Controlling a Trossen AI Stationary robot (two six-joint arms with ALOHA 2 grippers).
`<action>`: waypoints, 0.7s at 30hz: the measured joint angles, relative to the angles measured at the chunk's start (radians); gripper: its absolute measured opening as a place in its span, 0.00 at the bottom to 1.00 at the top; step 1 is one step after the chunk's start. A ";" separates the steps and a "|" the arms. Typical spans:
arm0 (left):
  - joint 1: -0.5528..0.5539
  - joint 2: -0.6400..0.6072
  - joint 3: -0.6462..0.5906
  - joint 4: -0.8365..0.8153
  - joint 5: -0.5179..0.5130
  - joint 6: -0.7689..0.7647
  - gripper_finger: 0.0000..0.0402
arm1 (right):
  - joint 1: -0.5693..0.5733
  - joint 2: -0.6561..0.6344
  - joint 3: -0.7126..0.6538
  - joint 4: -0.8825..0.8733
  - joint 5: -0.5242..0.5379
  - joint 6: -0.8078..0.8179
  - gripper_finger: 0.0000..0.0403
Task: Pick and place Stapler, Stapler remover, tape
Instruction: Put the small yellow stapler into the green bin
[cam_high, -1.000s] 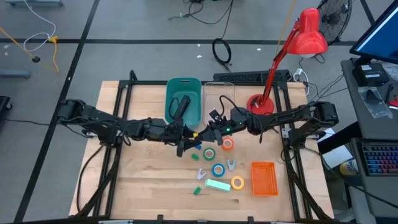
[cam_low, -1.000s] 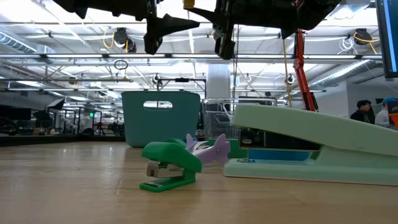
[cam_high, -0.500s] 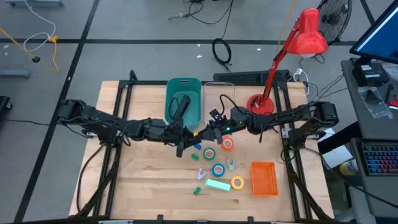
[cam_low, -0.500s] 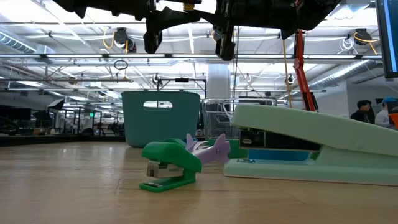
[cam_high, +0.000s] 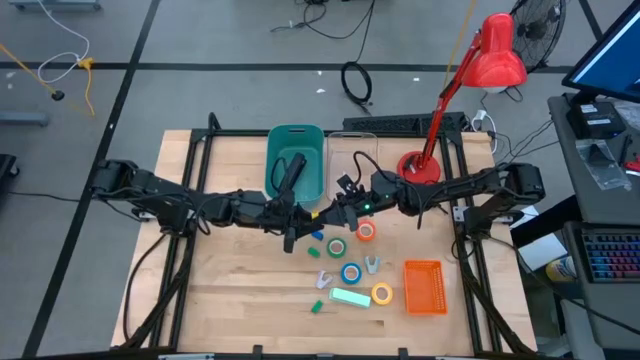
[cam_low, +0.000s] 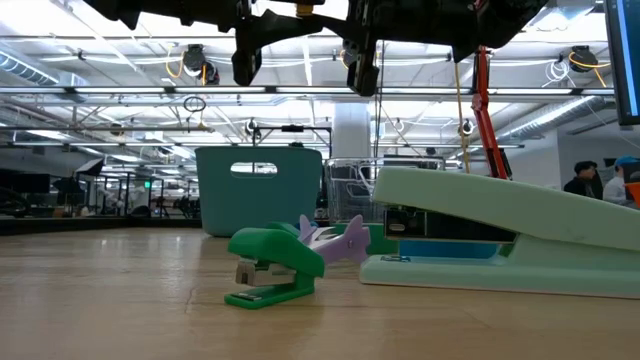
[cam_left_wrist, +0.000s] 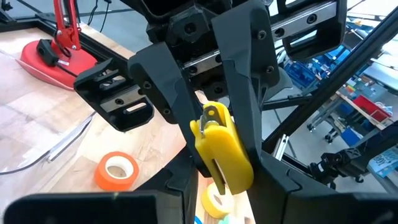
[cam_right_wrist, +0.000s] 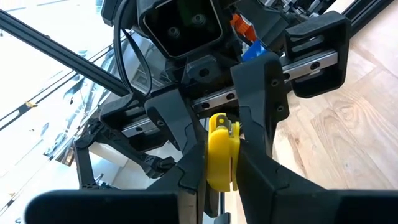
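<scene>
Above the middle of the table, just in front of the teal bin (cam_high: 296, 130), a yellow stapler hangs in the air, pinched from both sides at once. The left gripper (cam_high: 303, 214) reaches in from its side with its fingers clamped on the stapler, and the right gripper (cam_high: 330, 212) meets it head-on, fingers likewise closed on the same yellow piece; both wrist views show dark fingers pressed against its flat faces. Below the grippers the tape rolls sit on the wood: the orange roll (cam_high: 366, 231) nearest the right gripper, the green roll (cam_high: 337, 245) just beside it, the blue roll (cam_high: 350, 272) nearer the front, and the yellow roll (cam_high: 382, 293) nearest the front edge, next to an orange mesh basket (cam_high: 424, 286). A grey-blue staple remover (cam_high: 372, 264) lies between the blue roll and the basket. A mint-green stapler (cam_high: 350, 297) rests flat near the front, with a small green stapler just to its left. A clear container (cam_high: 350, 150) stands beside the bin, and a red desk lamp (cam_high: 497, 55) rises from the table's far right corner.
</scene>
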 joint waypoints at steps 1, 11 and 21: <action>0.000 0.000 0.000 -0.002 0.000 0.000 0.27 | 0.000 0.000 0.000 0.000 0.000 0.000 0.15; 0.000 0.000 0.000 -0.007 -0.007 0.006 0.27 | 0.000 0.001 0.000 -0.004 -0.015 -0.001 0.15; 0.000 0.000 0.000 -0.007 -0.016 0.007 0.27 | 0.000 0.002 0.000 -0.005 -0.017 -0.004 0.19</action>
